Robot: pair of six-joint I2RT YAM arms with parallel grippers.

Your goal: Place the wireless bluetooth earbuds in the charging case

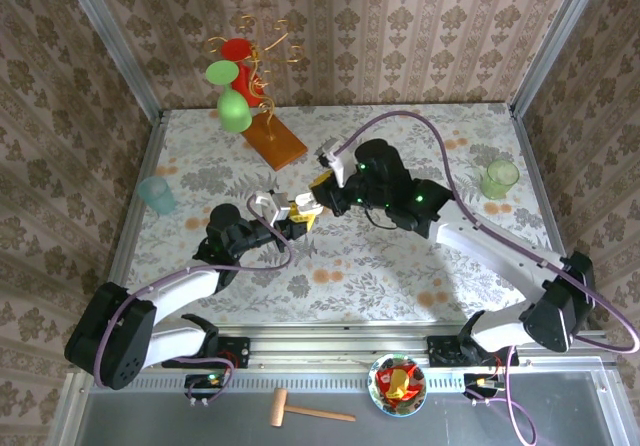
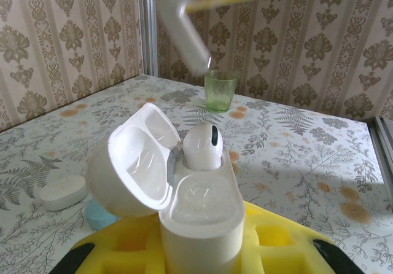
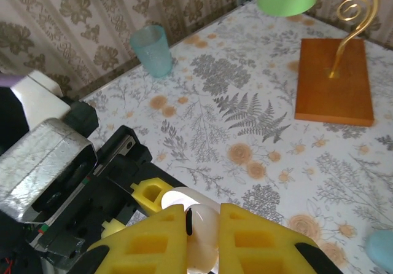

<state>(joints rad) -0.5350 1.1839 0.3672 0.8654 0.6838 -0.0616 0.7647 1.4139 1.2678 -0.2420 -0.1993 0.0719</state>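
My left gripper (image 2: 202,240) is shut on a white charging case (image 2: 199,203), held upright with its lid flipped open to the left. One white earbud (image 2: 204,146) sits in the far slot, and the near slot is empty. My right gripper (image 3: 204,234) is shut on a second white earbud (image 3: 207,222). It hangs just above the case, with the earbud's stem (image 2: 184,31) pointing down at it. From above, the left gripper (image 1: 288,216) and the right gripper (image 1: 313,202) meet over the middle of the table.
A closed white case (image 2: 60,191) and a pale blue piece (image 2: 98,215) lie on the table to the left. A green cup (image 1: 499,178) stands far right and a blue cup (image 1: 157,194) far left. A wire stand on a wooden base (image 1: 273,141) stands at the back.
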